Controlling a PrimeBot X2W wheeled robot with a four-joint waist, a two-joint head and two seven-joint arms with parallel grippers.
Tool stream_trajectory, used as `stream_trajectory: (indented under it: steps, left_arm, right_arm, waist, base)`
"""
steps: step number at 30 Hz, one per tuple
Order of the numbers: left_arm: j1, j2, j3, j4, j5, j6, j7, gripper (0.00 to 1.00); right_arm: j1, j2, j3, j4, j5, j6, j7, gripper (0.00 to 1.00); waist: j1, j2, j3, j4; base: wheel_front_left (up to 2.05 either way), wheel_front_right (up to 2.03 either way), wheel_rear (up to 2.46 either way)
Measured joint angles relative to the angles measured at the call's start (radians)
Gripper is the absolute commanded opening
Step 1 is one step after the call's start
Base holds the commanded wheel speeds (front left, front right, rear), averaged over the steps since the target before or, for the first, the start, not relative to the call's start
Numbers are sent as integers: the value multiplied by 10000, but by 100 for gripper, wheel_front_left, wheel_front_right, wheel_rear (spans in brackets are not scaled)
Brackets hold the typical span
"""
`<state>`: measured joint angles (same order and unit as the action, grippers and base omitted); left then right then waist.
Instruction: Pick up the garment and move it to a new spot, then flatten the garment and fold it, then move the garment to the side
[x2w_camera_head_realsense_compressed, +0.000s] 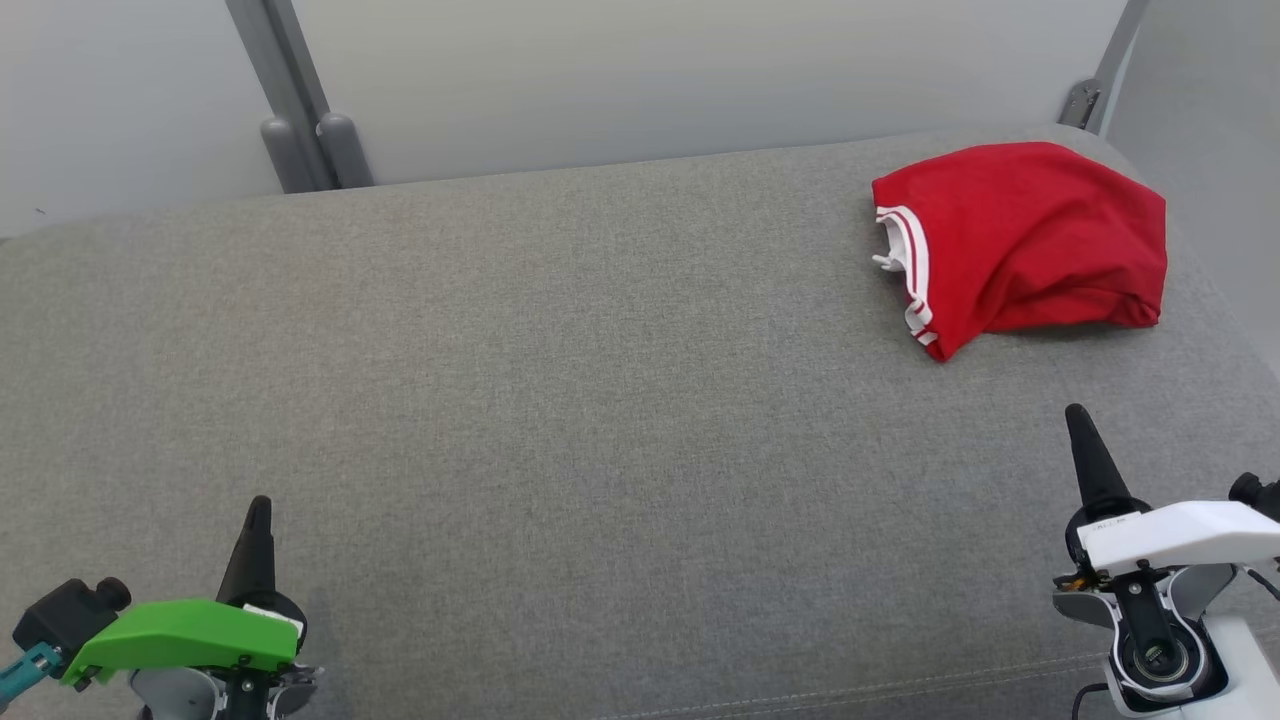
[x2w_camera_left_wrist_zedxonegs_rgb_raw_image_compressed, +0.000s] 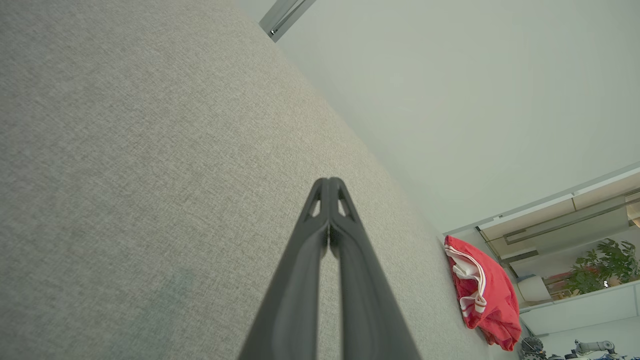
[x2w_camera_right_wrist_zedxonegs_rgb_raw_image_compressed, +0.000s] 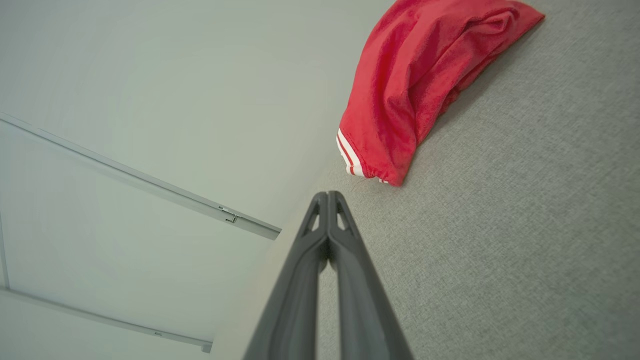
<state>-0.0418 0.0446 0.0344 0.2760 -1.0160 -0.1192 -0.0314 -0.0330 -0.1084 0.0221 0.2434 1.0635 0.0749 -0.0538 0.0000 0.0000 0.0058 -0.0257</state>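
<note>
Red garment (x2w_camera_head_realsense_compressed: 1030, 240) lies bunched at upper right of the head view, on the grey bench (x2w_camera_head_realsense_compressed: 560, 400), well apart from both grippers. Left gripper (x2w_camera_head_realsense_compressed: 258, 512) is lower left and right gripper (x2w_camera_head_realsense_compressed: 1078, 420) lower right; both have fingers pressed together, holding nothing. The cloth looks soft, light and floppy, likely to sag when lifted. Best hold is probably the white-striped edge (x2w_camera_head_realsense_compressed: 915, 270). Left wrist view adds a plant (x2w_camera_left_wrist_zedxonegs_rgb_raw_image_compressed: 605, 265) beyond the bench. Right wrist view gives the garment's folds up close.

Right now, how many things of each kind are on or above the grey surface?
Red garment: 1
Grippers: 2 (left gripper, right gripper, both shut)
Total: 3
</note>
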Motion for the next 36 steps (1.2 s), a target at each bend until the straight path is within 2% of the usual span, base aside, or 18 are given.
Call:
stream_trajectory:
  steps: [36]
  left_arm:
    - [-145, -40, 391, 19, -4165, -12, 1106, 0]
  right_arm:
    - [-206, 479, -1131, 236, 3868, 311, 1177, 0]
  waist:
    - [0, 0, -23, 189]
  base:
    - [0, 0, 0]
